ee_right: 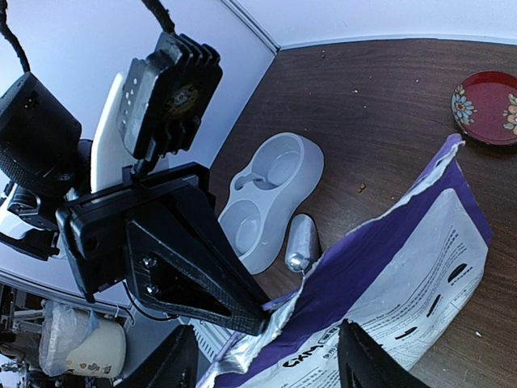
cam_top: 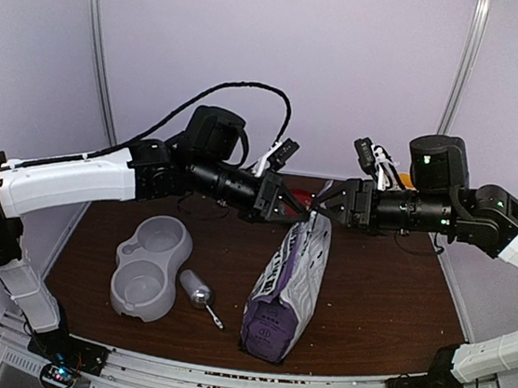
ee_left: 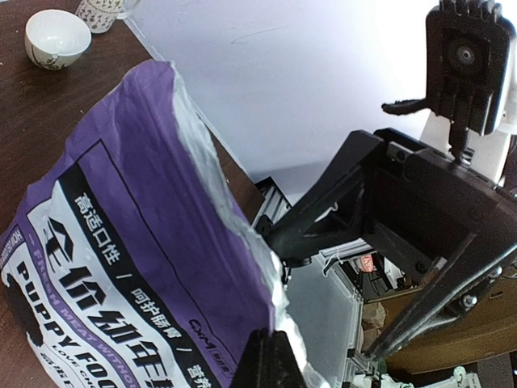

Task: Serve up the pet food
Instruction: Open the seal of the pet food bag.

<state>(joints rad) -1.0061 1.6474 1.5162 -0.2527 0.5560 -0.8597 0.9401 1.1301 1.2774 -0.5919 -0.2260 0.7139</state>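
My left gripper (cam_top: pixel 299 216) is squeezed shut on the torn top edge of the purple bag (cam_top: pixel 286 281) and holds that end up. The bag's bottom rests on the brown table (cam_top: pixel 387 302). My right gripper (cam_top: pixel 325 204) is just beside the left one. Its fingers are apart, with the bag's edge between them, but they are not pinching it.

I cannot see any pet food. I think it is inside the bag.

I think I am on the step of opening the bag. Next, my right gripper should close on the other side of the edge. Then both can gently pull the mouth wide.

The grey double bowl (cam_top: pixel 150 266) and the shiny scoop (cam_top: pixel 199 292) lie on the table to the left of the bag. The food should go into the bowl. I must not tip the bag too fast, or food may spill.
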